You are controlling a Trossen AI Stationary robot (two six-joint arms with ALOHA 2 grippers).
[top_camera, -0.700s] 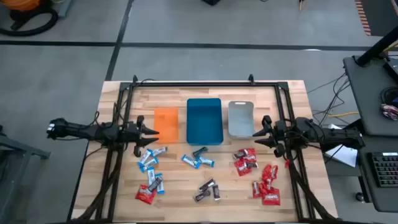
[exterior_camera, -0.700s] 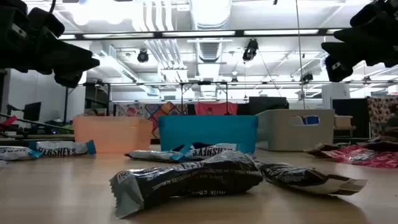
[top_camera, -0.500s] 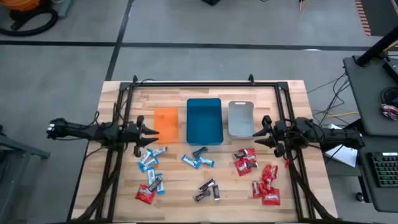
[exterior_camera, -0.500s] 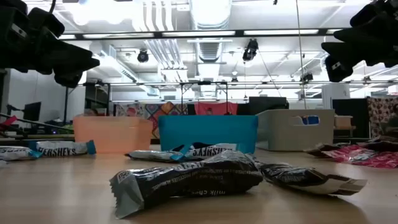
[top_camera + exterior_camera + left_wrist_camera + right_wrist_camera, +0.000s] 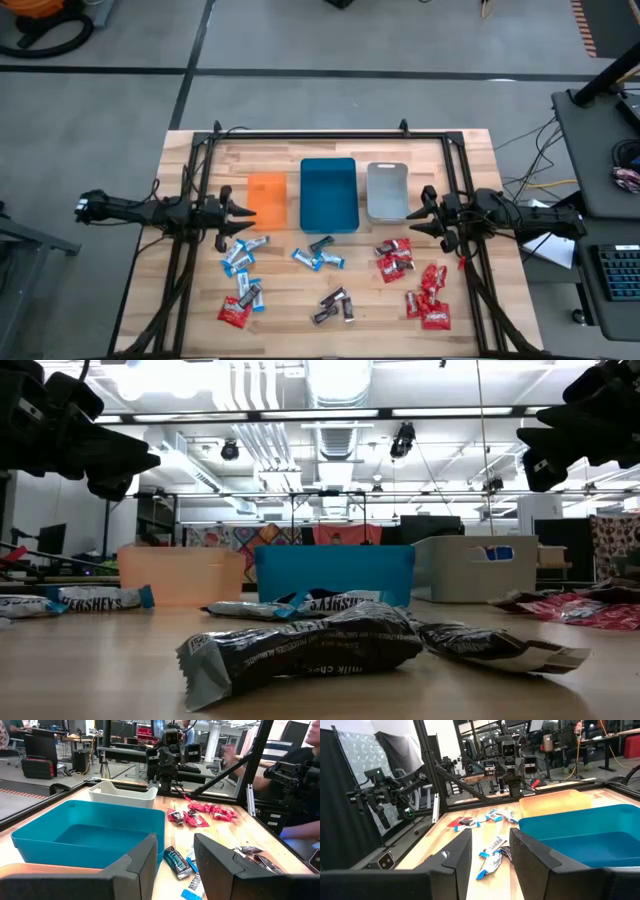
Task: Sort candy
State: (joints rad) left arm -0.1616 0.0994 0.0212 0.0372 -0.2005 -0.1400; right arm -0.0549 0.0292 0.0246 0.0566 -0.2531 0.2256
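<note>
The candy lies loose on the wooden table's near half. Light blue-and-white pieces (image 5: pixel 240 262) are at the left and middle (image 5: pixel 320 256), dark pieces (image 5: pixel 335 305) sit near the front, and red pieces (image 5: pixel 425 295) are at the right. One red piece (image 5: pixel 232 316) lies at the near left. My left gripper (image 5: pixel 243 213) hovers level beside the orange tray (image 5: pixel 267 200), open, with nothing between its fingers (image 5: pixel 145 857). My right gripper (image 5: pixel 412 216) hovers level next to the grey tray (image 5: pixel 387 190), also open and empty (image 5: pixel 491 845).
A teal tray (image 5: pixel 329 193) stands between the orange and grey trays at the table's middle. A black frame (image 5: pixel 330 134) runs along the far edge and down both sides. In the low view, a dark candy (image 5: pixel 310 645) lies close to the camera.
</note>
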